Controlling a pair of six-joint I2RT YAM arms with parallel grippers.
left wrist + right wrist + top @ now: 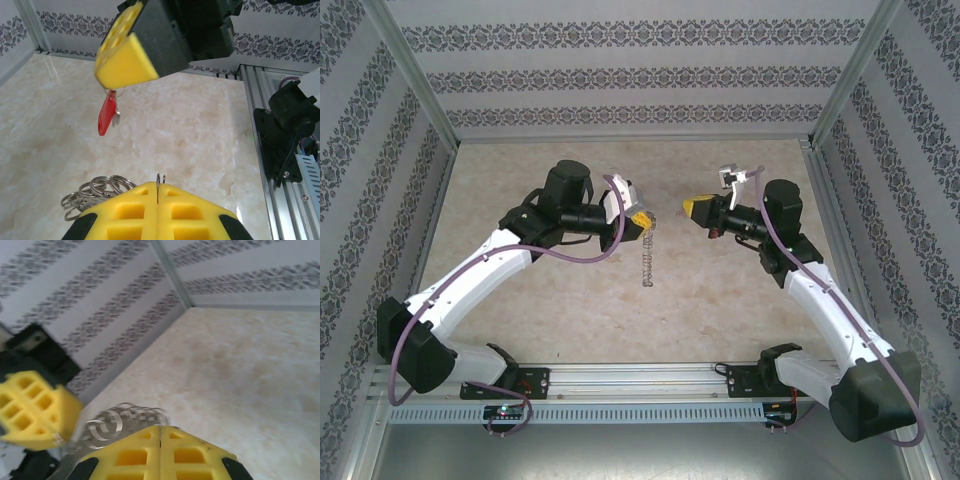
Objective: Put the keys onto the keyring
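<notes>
From the top external view I see the left gripper (640,218) and the right gripper (695,208) facing each other in the air above the middle of the tabletop (720,310), a little toward its far edge, near each other but apart. The keyring (646,258) dangles as a silvery string below the left gripper. In the left wrist view the left gripper (157,202) is clenched, its 2 yellow pads pressed together on a thin bit of wire that pokes up between them, and the keyring (95,192) bunches just to the left of the pads. Opposite, the red key (106,116) hangs from the tip of the right gripper (125,67), clear of the rings. In the right wrist view the right gripper (160,447) has its pads closed; I judge it grips the key's top, though the contact itself is hidden. The keyring (115,422) shows blurred beside the left gripper (30,410). I reckon both pieces are lifted and presented, while the threading itself is not yet done.
</notes>
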